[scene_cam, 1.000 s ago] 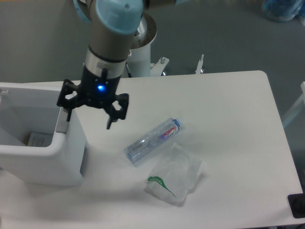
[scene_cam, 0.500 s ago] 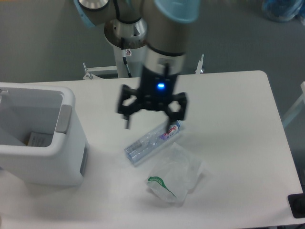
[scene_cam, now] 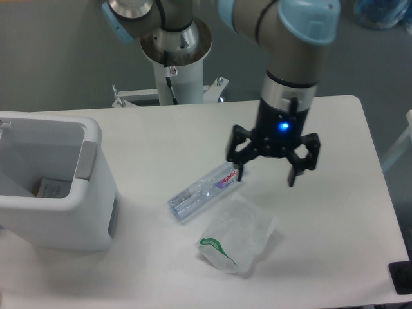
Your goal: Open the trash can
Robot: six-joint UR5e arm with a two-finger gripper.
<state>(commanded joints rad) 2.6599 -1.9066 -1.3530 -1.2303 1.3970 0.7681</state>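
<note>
**White tabletop, bin open at the left**

A white tabletop (scene_cam: 322,244) stands on grey floor. At its left edge sits the large white boxy plastic trash can (scene_cam: 61,193), its top open, the grey push-bar (scene_cam: 86,159) on its right rim. Mid-table lie 1 clear plastic bottle (scene_cam: 207,190) and, just below it, 1 clear plastic bag with green print (scene_cam: 235,241). Right of these hovers the black gripper (scene_cam: 265,180), jaws spread, holding nothing.

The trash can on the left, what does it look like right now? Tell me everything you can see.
The trash can is a large white boxy bin, plastic by its look, with rounded corners, standing upright at the table's left edge. Its top is open, showing the pale inside with what looks like paper at the bottom. A grey bar sits at its right rim. Nothing touches it.
</note>
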